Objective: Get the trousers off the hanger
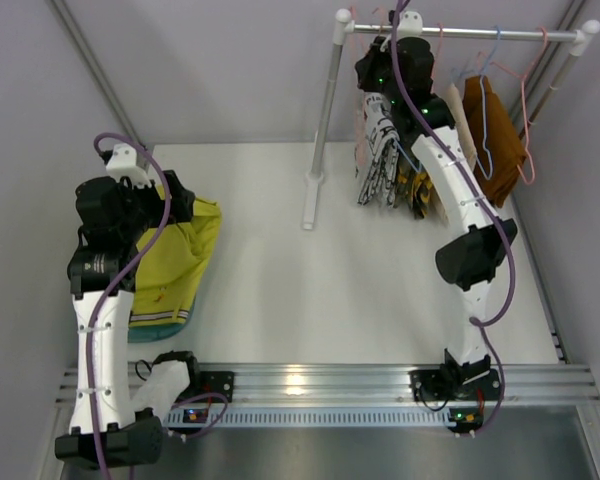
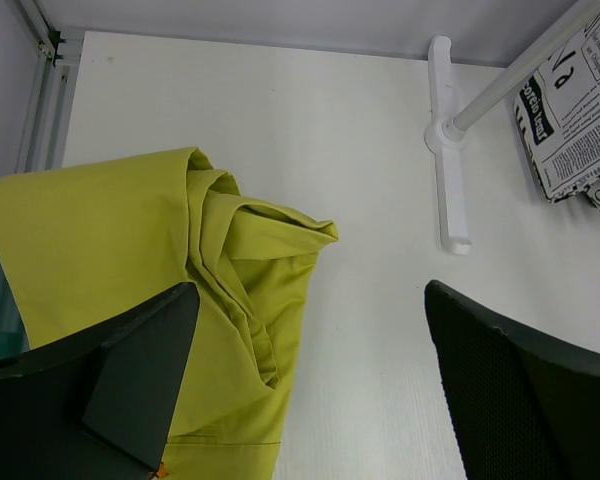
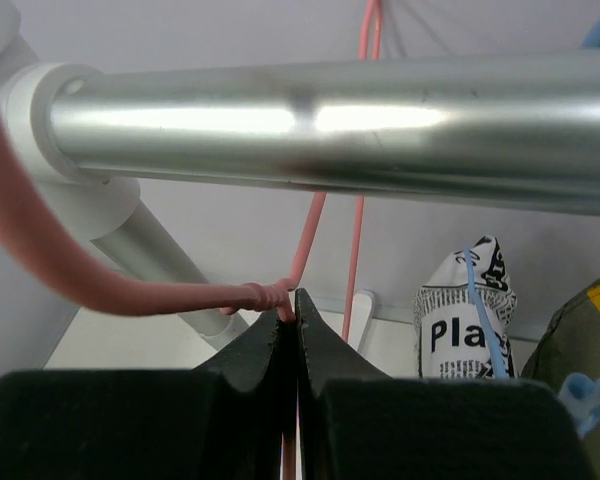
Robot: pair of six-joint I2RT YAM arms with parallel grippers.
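Note:
The yellow-green trousers [image 1: 180, 262] lie bunched on the table at the left, with a striped waistband edge at their near end. They also fill the left of the left wrist view [image 2: 120, 230]. My left gripper [image 1: 177, 203] is open and empty just above their far end, its jaws wide apart [image 2: 310, 300]. My right gripper [image 1: 382, 45] is raised to the rail and shut [image 3: 296, 300] on the twisted neck of the pink wire hanger [image 3: 160, 298]. The hanger's hook curves over the metal rail [image 3: 330, 120] near its left end [image 1: 352, 17]. No garment shows on this hanger.
The rack's rail [image 1: 460, 34] carries a newspaper-print garment [image 1: 382, 150], a brown garment [image 1: 495, 125], blue wire hangers [image 1: 485, 95] and another pink hanger [image 1: 526, 110]. The rack's left post [image 1: 323, 130] stands on a white foot [image 2: 445, 150]. Walls close in on both sides.

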